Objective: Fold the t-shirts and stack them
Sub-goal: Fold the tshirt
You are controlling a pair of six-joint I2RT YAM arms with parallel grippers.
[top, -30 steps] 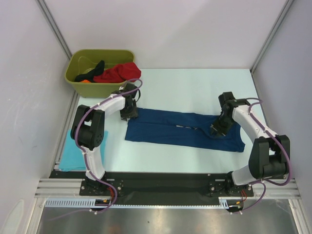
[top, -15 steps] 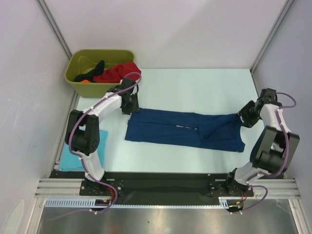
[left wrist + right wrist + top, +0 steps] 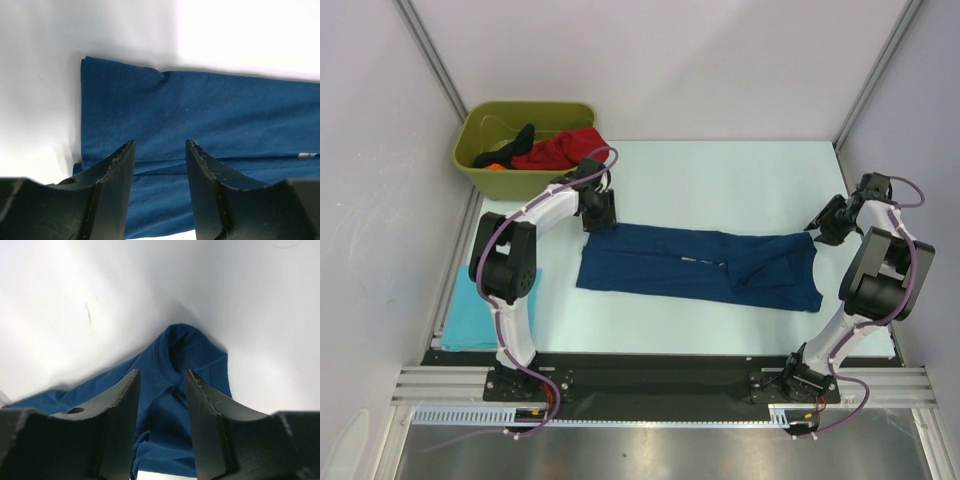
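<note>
Navy t-shirt flat (long strip); left fingers parted above hem corner, right fingers parted beside collar end.

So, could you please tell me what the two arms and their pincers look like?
The left arm and right arm are white with bulky black joints, trailing purple cables. The left pincer and right pincer have dark, tapered, scuffed fingers.
</note>
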